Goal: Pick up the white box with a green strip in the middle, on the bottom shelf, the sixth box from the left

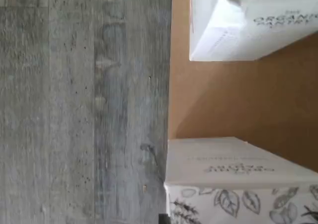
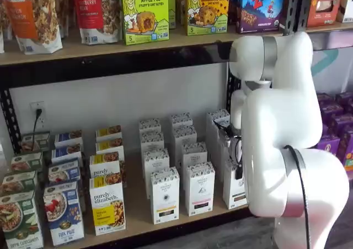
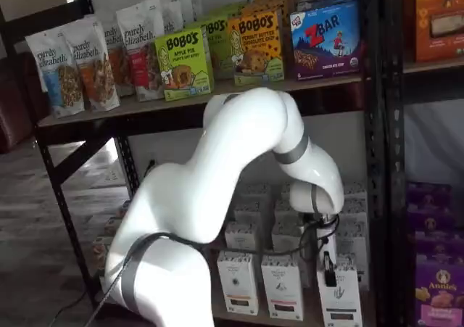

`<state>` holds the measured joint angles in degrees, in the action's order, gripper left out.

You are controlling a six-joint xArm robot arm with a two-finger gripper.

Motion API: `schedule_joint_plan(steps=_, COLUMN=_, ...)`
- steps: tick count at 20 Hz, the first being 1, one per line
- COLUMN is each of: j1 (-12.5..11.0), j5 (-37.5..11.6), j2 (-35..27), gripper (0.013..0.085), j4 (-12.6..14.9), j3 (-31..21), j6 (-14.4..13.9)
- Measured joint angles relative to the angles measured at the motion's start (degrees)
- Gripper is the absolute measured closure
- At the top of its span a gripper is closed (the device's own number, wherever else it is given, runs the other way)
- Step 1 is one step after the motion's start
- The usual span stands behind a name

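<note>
1. The white box with a green strip (image 3: pixel 341 298) is judged to be the front carton of the rightmost white row on the bottom shelf, at the lower right of a shelf view; the strip itself is too small to be confirmed.
2. In a shelf view the same carton (image 2: pixel 234 189) is seen at centre right, half hidden by the white arm (image 2: pixel 287 127).
3. The carton is judged light, stiff and smooth-sided, with thin card walls that could dent; a hold across its narrow side faces, near the top, is suggested.
4. The gripper (image 3: pixel 328 265) is seen just above the carton's top, dark and side-on with a cable beside it; whether the fingers are parted cannot be told, and nothing is seen held.
5. Neighbouring white cartons (image 2: pixel 199 187) stand just beside the target, so little finger room is expected.
6. In the wrist view, two Organic Pantry cartons (image 1: pixel 238 184) are seen on the brown shelf board (image 1: pixel 233 100), beside grey plank flooring (image 1: pixel 84 105).
</note>
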<state>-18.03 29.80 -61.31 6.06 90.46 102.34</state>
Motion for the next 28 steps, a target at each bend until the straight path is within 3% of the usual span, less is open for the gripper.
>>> schedule_joint_plan(steps=7, j1=0.39, j5=-1.02, j2=3.89, gripper=0.045, j4=0.68, j3=-5.59, j6=-1.06)
schedule_joint_plan(steps=9, j1=0.55, j5=-1.58, j2=5.99, gripper=0.045, j4=0.56, j3=-8.5, j6=-1.14)
schedule_joint_plan(steps=10, j1=0.62, j5=-1.73, j2=7.14, gripper=0.049, j4=0.13, j3=-10.03, j6=-0.84)
schedule_joint_plan(steps=15, j1=0.91, j5=-3.55, j2=11.94, gripper=0.049, j4=-0.36, j3=-16.37, j6=-0.72)
schedule_joint_plan(steps=22, j1=2.56, j5=-6.13, j2=26.44, gripper=0.049, j4=-1.19, j3=-33.04, j6=-1.66)
schedule_joint_plan(steps=28, j1=3.46, j5=-2.87, j2=38.93, gripper=0.049, j4=-3.65, j3=-43.0, j6=-0.32)
